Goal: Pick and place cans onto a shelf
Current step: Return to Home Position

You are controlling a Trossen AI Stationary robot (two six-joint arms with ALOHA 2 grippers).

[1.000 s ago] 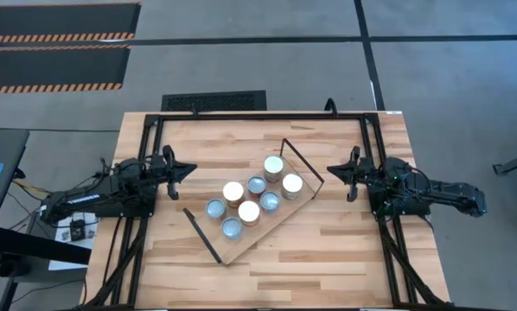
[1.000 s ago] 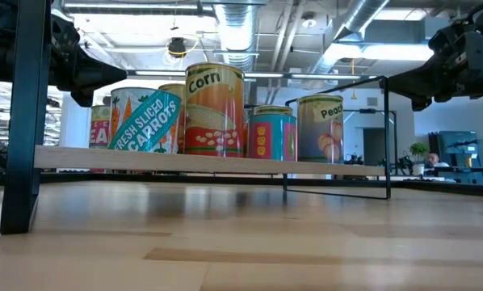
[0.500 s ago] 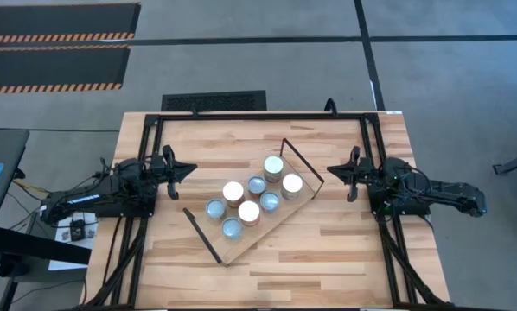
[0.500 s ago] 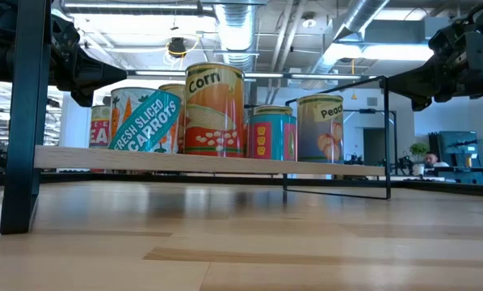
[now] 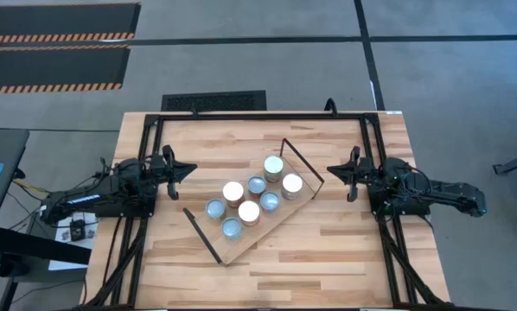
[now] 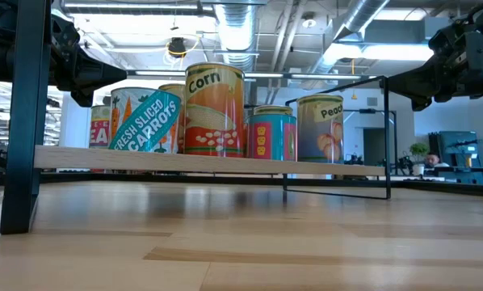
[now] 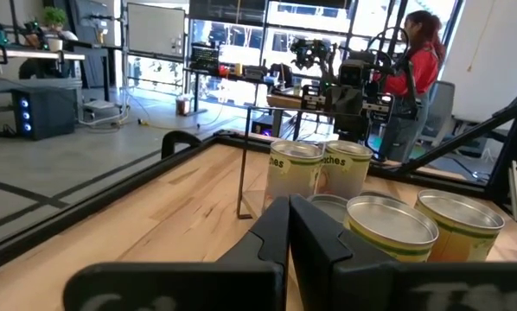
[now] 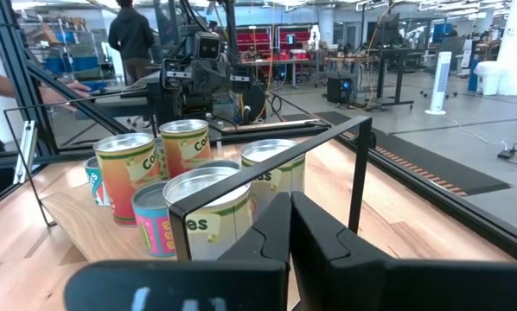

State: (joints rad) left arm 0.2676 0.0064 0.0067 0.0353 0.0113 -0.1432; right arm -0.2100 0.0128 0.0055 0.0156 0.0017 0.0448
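Seen from above, a long rectangular light-wood shelf (image 5: 226, 249) with thin black wire ends lies slantwise on the pale wooden tabletop (image 5: 328, 250). It sits between the fingertips of two dark robot arms that face each other. Eight small cylindrical metal cans (image 5: 249, 212) stand upright on it in a close cluster, four with white tops and four with blue-grey tops. The left gripper (image 5: 182, 170) hovers over the table's left side with its two fingers pressed together and nothing between them. The shelf and cans sit ahead of its tips, well apart from them. The right gripper (image 5: 335, 171) mirrors it on the right side, its fingers likewise closed on nothing. A black wire bracket (image 5: 303, 164) of the shelf stands just ahead of its tips (much nearer than the shelf's other end is to the left fingertips). From table height, an orange corn can (image 6: 215, 109) stands at the front of the shelf beside a carrots can (image 6: 144, 121) with a slanted teal label. Both arms hang high above the tabletop.
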